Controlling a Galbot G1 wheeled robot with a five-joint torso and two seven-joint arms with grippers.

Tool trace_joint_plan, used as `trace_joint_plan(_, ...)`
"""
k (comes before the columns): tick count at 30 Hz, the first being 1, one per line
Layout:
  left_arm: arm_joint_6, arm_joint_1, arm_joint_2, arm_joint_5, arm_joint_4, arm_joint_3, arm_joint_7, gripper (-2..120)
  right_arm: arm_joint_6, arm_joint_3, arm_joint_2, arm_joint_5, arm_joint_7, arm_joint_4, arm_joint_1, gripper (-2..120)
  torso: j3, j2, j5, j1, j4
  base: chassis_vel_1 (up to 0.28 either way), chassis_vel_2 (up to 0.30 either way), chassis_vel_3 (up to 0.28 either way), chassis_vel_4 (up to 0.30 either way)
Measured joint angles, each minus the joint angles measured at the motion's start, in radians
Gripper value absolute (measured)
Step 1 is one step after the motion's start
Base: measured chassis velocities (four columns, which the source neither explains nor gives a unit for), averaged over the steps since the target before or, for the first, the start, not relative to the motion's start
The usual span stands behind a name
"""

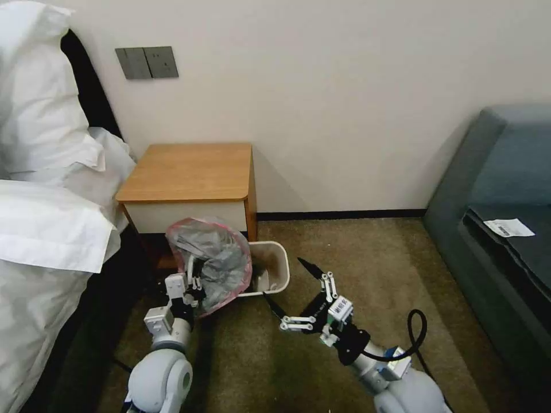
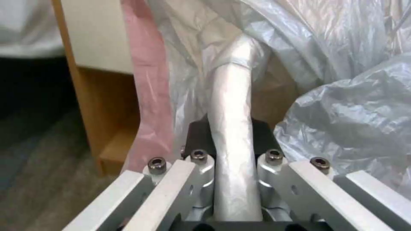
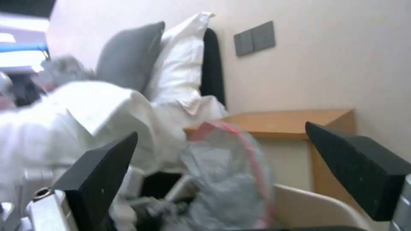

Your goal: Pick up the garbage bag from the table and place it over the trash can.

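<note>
Gripping the garbage bag [image 1: 215, 261], left end effector [image 1: 192, 282] overlaps the trash can [image 1: 274, 269].

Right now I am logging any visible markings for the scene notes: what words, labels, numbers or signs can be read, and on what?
Nothing is legible.
Tag on the right pincer, near its wrist: dark code pattern, too small to read.
White paper slip on the grey sofa: dark print like a barcode, too small to read.
Garbage bag, trash can, table, wall switch plates: no text visible.

Garbage bag [image 1: 213, 261] over trash can [image 1: 274, 265], before table [image 1: 189, 172]
</note>
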State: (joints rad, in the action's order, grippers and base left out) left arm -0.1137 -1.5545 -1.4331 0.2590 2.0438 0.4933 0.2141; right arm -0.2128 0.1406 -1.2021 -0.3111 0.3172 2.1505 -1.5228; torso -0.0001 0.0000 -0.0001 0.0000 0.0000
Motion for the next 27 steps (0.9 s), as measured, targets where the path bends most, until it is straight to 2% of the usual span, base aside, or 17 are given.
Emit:
trace_joint_plan(4,0.050,-0.030,-0.012,-0.067,0.023,-0.009,-0.016,8,0.046,-0.066,0.016,-0.054,-0.025,0.002,0.058,100,0.000,0.000,0.0002,0.000,0.0000,0.000,0.000,0.000,0.000)
trace_joint_plan(7,0.082,-0.055,-0.029,-0.105,0.038,-0.023,-0.037,8,0.081,-0.094,0.014,-0.054,-0.037,-0.053,0.163,100,0.000,0.000,0.0001,0.000,0.0000,0.000,0.000,0.000,0.000)
trace_joint_plan(11,0.105,-0.089,-0.042,-0.132,0.056,-0.031,-0.049,8,0.106,-0.117,0.012,-0.059,-0.070,-0.132,0.265,100,0.000,0.000,0.0001,0.000,0.0000,0.000,0.000,0.000,0.000)
trace_joint_plan(20,0.124,-0.121,-0.069,-0.166,0.069,-0.036,-0.061,8,0.116,-0.144,0.007,-0.058,-0.102,-0.245,0.353,99,0.000,0.000,0.0001,0.000,0.0000,0.000,0.000,0.000,0.000)
trace_joint_plan(23,0.126,-0.123,-0.074,-0.170,0.070,-0.037,-0.061,8,0.116,-0.153,0.005,-0.059,-0.105,-0.265,0.356,93,0.000,0.000,0.0001,0.000,-0.0001,0.000,0.000,0.000,0.000)
trace_joint_plan(26,0.127,-0.131,-0.073,-0.172,0.080,-0.042,-0.061,8,0.115,-0.158,0.005,-0.059,-0.105,-0.276,0.359,78,0.000,0.000,0.0001,0.000,0.0000,0.000,0.000,0.000,0.000)
trace_joint_plan(27,0.127,-0.131,-0.073,-0.172,0.080,-0.042,-0.061,8,0.115,-0.158,0.005,-0.059,-0.105,-0.276,0.359,78,0.000,0.000,0.0001,0.000,0.0000,0.000,0.000,0.000,0.000)
